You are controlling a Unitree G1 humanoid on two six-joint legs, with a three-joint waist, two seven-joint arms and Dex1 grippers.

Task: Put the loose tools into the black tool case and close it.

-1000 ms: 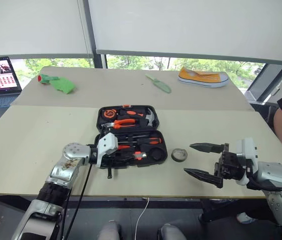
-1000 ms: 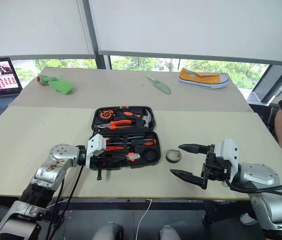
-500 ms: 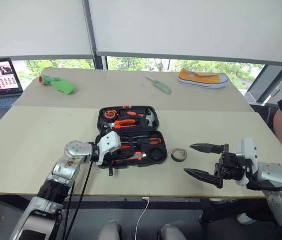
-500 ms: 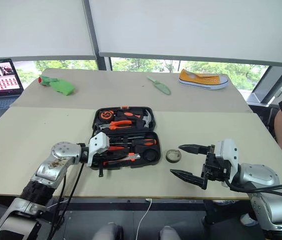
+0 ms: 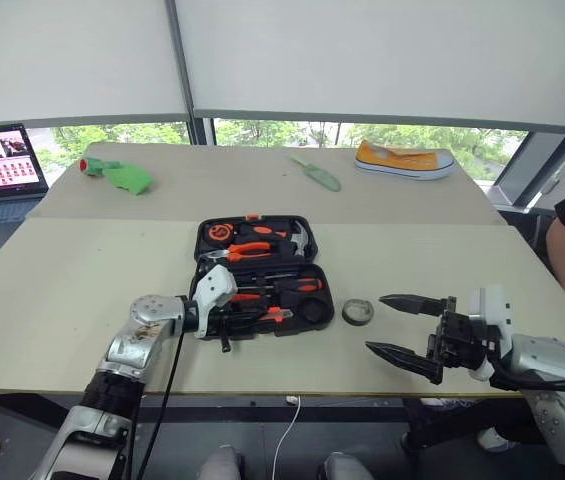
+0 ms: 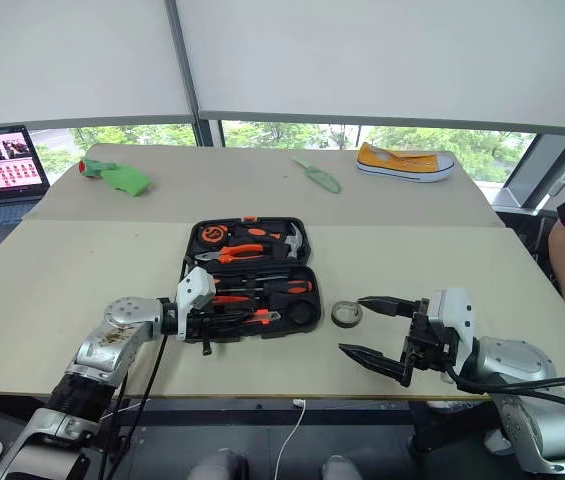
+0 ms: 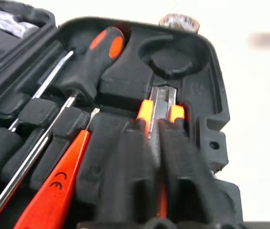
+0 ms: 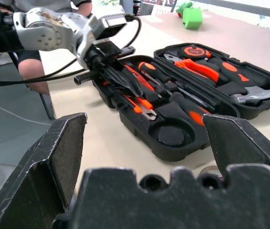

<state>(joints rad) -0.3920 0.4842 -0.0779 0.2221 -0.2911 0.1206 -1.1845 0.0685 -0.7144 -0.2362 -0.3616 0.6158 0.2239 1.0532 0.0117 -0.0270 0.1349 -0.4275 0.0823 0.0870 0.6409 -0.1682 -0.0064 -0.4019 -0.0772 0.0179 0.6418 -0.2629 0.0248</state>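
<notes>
Open tool case (image 5: 262, 275) mid-worktop; left end effector (image 8: 125, 83) inside it, narrowly parted astride the utility knife (image 7: 159, 112) (grip unclear). Right end effector (image 5: 402, 327) wide, empty, beside tape roll (image 5: 358, 311).

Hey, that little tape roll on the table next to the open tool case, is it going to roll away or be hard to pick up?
The tape roll lies flat on its face, so it probably won't roll unless tipped on edge. It looks small and light, likely to slide if nudged. It sits low on the table, so the open right hand may struggle to grip it.
</notes>
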